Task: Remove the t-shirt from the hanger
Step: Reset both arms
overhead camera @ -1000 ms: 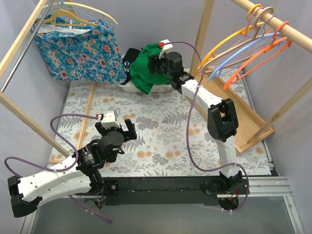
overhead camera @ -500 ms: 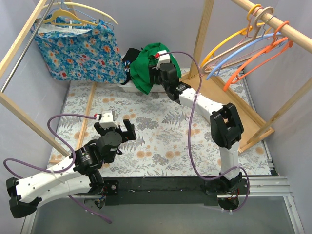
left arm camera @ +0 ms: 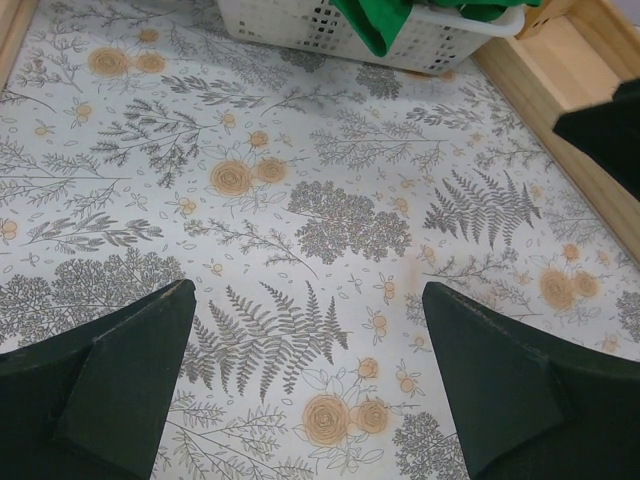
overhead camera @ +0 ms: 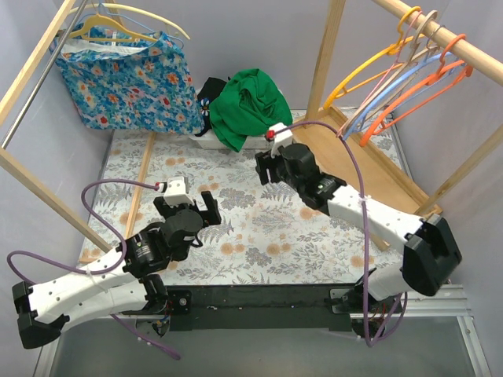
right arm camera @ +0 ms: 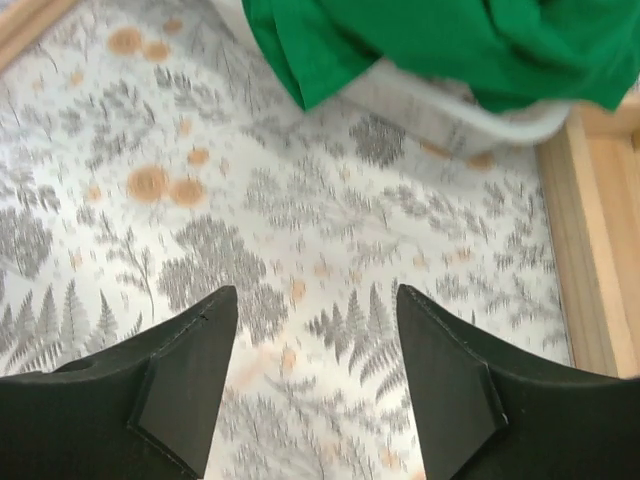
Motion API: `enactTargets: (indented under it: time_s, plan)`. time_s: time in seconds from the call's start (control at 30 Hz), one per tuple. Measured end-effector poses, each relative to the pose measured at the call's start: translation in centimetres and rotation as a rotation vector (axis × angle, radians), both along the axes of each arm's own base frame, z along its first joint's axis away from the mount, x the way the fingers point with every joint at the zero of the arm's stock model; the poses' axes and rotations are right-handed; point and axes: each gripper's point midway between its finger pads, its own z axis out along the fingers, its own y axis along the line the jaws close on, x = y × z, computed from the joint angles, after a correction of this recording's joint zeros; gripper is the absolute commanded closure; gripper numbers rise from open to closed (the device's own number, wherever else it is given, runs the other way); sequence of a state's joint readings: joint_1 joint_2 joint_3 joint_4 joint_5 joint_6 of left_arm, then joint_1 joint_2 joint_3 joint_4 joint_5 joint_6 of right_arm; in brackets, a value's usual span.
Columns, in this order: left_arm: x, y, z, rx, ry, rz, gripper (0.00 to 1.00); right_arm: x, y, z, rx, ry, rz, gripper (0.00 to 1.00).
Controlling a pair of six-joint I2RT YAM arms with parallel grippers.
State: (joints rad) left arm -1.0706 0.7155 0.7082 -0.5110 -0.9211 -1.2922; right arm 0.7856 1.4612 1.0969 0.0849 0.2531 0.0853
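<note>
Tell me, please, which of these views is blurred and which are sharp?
Right wrist: blurred, with the floral table cover and the green t-shirt smeared. Left wrist: sharp, the holes of the white basket crisp. Top external: sharp, evenly lit, no glare.

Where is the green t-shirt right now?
In the top view, the green t-shirt lies heaped in the white basket at the back, between the blue floral garment and a wooden post.

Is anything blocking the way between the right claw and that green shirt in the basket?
Nothing visible does. Only bare flowered tablecloth lies between the open right gripper and the green t-shirt, which hangs over the white basket rim.
</note>
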Motion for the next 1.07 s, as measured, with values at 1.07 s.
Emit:
enactTargets:
  time_s: [1.07]
  plan:
    - [0.4, -1.0, -0.5, -0.016, 0.043, 0.034, 0.02, -10.3, -9.2, -7.9, -0.075, 0.147, 0.018, 0.26]
